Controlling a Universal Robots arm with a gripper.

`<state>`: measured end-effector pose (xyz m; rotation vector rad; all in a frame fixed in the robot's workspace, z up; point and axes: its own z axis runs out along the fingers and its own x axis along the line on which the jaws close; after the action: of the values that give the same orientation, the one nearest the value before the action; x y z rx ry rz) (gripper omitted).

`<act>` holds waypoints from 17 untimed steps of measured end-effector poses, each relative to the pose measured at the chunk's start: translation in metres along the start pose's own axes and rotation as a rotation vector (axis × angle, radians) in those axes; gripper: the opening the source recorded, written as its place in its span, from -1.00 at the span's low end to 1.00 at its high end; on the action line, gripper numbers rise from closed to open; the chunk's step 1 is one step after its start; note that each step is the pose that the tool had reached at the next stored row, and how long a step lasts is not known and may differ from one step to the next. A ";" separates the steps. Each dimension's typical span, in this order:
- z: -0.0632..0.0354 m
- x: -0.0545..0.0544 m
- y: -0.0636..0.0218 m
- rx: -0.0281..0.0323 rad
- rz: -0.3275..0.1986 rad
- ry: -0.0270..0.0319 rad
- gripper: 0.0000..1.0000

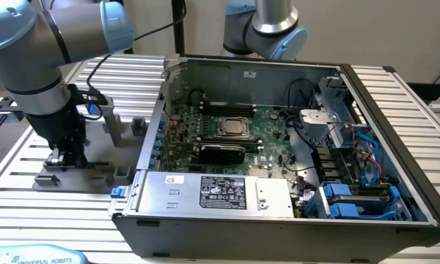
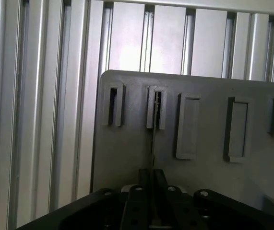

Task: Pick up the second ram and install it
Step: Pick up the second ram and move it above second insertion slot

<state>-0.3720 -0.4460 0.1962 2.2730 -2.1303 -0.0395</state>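
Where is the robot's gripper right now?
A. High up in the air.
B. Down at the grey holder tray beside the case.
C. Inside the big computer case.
B: the gripper is down at the grey holder tray, outside the computer case on the exterior view's left, part open at the second ram.

The arm [image 1: 29, 82] is silver-grey tubing with pale blue joint caps [image 1: 119, 25] and a black cable [image 1: 95, 69] looped alongside. Its gripper [image 1: 64, 159] is matt black, its body studded with round screws [image 2: 203, 194].
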 end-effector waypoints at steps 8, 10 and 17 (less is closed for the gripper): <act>0.0001 0.000 0.0000 0.0002 0.014 -0.0021 -0.73; 0.0001 0.000 0.0000 0.0002 0.035 -0.0027 -0.73; -0.0001 0.000 0.0000 0.0005 0.074 -0.0044 -0.73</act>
<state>-0.3720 -0.4460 0.1963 2.1948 -2.2142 -0.0425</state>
